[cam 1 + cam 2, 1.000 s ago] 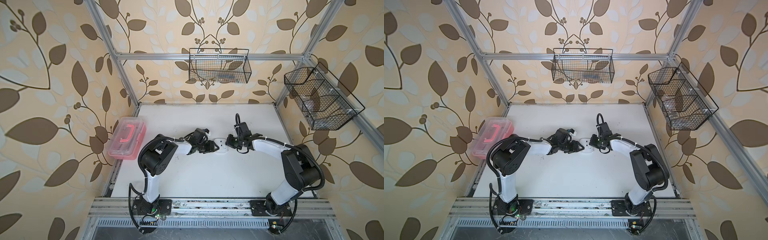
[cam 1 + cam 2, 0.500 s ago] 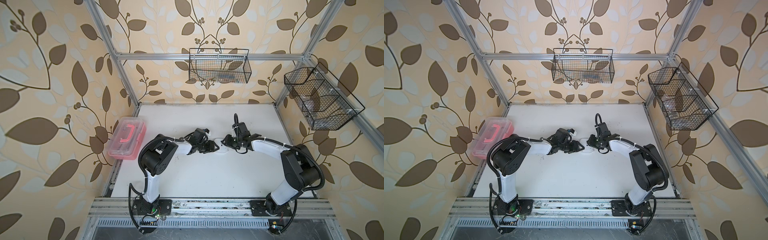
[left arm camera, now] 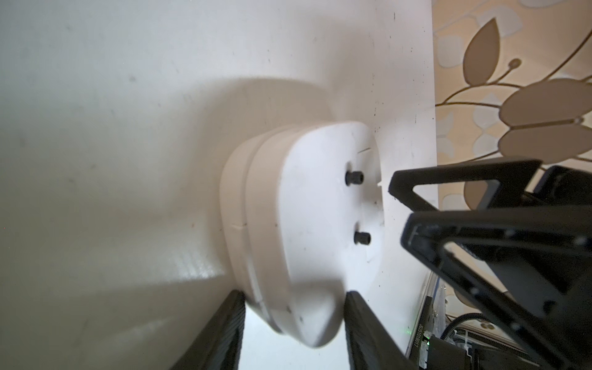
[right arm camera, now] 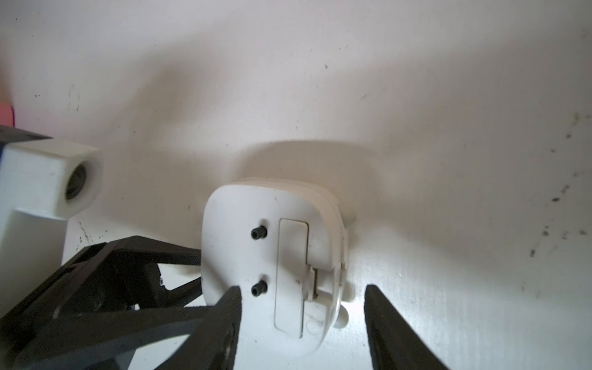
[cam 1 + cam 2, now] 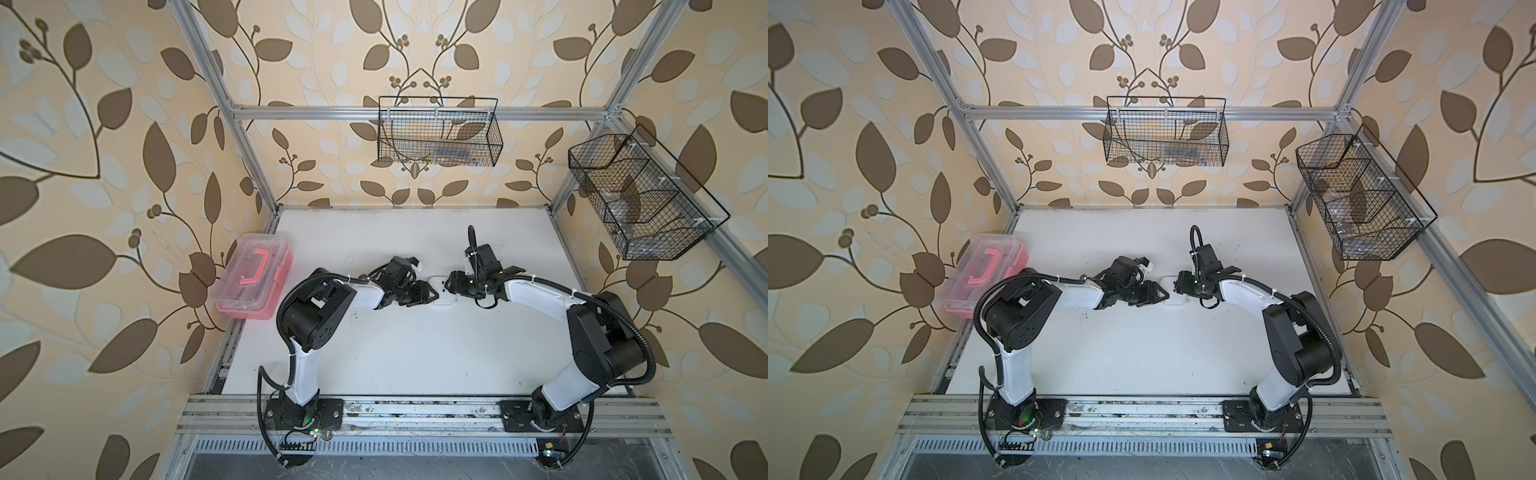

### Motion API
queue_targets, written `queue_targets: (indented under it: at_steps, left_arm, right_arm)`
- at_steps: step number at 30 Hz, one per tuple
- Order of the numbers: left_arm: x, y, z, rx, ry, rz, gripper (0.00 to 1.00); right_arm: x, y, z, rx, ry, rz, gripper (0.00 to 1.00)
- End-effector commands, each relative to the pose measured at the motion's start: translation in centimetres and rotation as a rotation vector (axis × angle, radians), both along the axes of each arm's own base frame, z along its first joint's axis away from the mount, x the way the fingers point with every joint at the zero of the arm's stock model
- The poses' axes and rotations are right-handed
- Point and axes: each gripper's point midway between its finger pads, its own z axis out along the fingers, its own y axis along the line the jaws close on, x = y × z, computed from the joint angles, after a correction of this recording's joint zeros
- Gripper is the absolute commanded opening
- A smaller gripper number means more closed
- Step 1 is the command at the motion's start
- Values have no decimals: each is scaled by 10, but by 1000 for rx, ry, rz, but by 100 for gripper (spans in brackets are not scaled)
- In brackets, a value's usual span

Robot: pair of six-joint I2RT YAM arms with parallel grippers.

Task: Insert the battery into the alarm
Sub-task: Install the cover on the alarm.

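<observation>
The alarm (image 5: 441, 288) (image 5: 1172, 291) is a white rounded-square clock resting on the white table between both arms. Its plain back, with two small black knobs, shows in the left wrist view (image 3: 304, 217). My left gripper (image 5: 432, 293) (image 3: 294, 330) is shut on the alarm's near edge, one finger against each side. The right wrist view shows the alarm's back (image 4: 240, 224) with a closed rectangular cover (image 4: 290, 272). My right gripper (image 5: 451, 285) (image 4: 302, 323) hovers open over that end, with one finger over the back and one over the table. The battery is out of view.
A clear box with a pink handle (image 5: 253, 282) sits at the table's left edge. Two black wire baskets hang on the walls, one at the back (image 5: 438, 133) and one on the right (image 5: 640, 199). The arm bases stand on the front rail.
My right gripper has gone from shut to open and edged slightly towards the alarm. The left gripper and the alarm have stayed where they were.
</observation>
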Motion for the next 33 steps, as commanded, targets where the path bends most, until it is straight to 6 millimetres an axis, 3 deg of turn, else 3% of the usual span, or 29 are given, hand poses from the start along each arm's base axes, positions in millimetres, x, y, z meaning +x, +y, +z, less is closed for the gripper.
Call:
queue_targets:
  at_steps: [1,6,18,29,33]
  left_arm:
    - [-13,10,-27,90,57,5,52]
    - [-12,10,-28,93,60,7,52]
    - [-12,11,-29,102,63,11,52]
    - [-11,12,-18,102,34,10,57]
    - [-9,12,-17,100,30,13,60]
  right_arm:
    - [5,-4,0,3,-7,16,62]
    - [6,-3,-17,28,16,26,55]
    - [-9,-11,-45,40,78,41,27]
    - [1,-8,-11,53,-19,81,22]
    - [2,-7,-6,42,-25,105,26]
